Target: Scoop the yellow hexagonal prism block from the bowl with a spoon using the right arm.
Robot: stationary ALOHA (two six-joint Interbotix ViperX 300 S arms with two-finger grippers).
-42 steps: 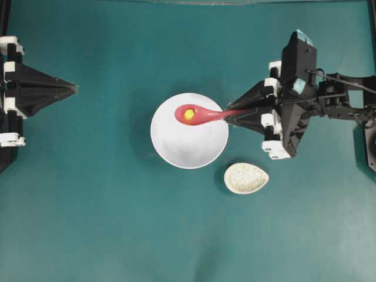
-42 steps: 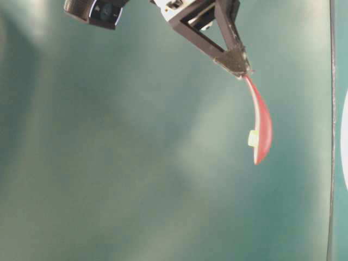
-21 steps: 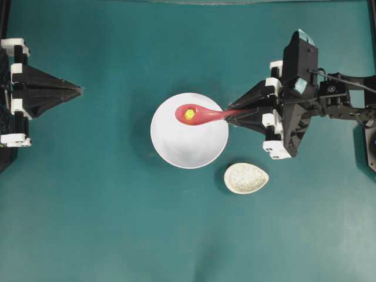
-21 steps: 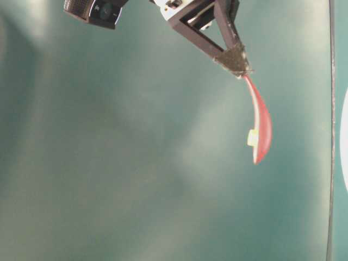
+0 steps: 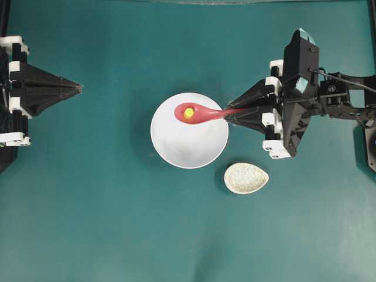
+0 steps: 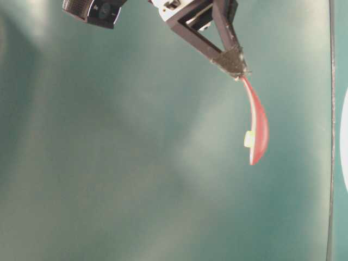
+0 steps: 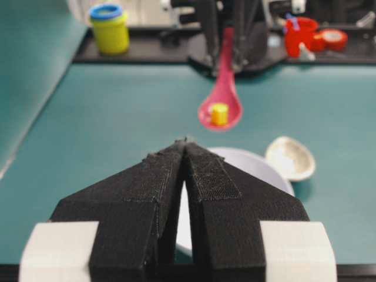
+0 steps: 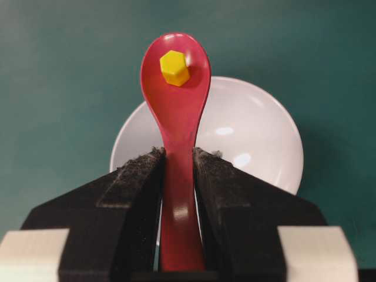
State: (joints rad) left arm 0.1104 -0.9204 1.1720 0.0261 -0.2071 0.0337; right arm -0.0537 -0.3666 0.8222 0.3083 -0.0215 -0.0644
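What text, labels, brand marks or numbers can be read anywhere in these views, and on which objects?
None can be read in any view.
The spoon, the yellow block, the bowl and the speckled dish are plain.
The yellow jar and red items at the far edge in the left wrist view are too blurred to show any label.
The right gripper and left gripper show no marking.
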